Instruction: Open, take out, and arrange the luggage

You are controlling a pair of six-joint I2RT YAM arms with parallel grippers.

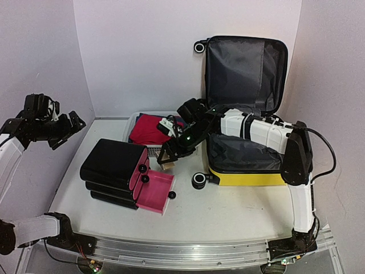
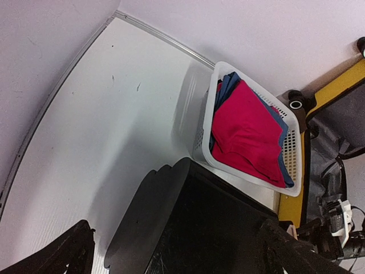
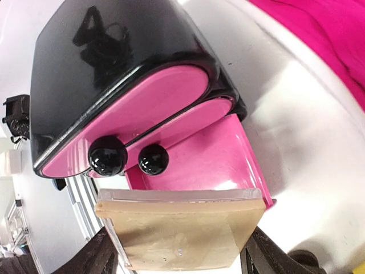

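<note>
The luggage (image 1: 246,178) lies open on the table (image 1: 228,211) at the right of the overhead frame. Its yellow shell faces the lower edge and its dark-lined lid (image 1: 245,68) stands upright at the upper right.

The right arm reaches across the open shell toward the centre. The right gripper (image 1: 169,157) is clamped on a tan flat packet (image 3: 179,234), one finger on each side of it. It hangs just above the open pink drawer (image 1: 155,191) of the black case (image 1: 114,162) at centre left. I cannot tell whether packet and drawer touch.

Behind them, a white basket (image 1: 133,121) holds red cloth (image 2: 248,131).

At the far left, the left gripper (image 1: 65,128) is raised, its fingers (image 2: 68,251) spread wide and holding nothing.
</note>
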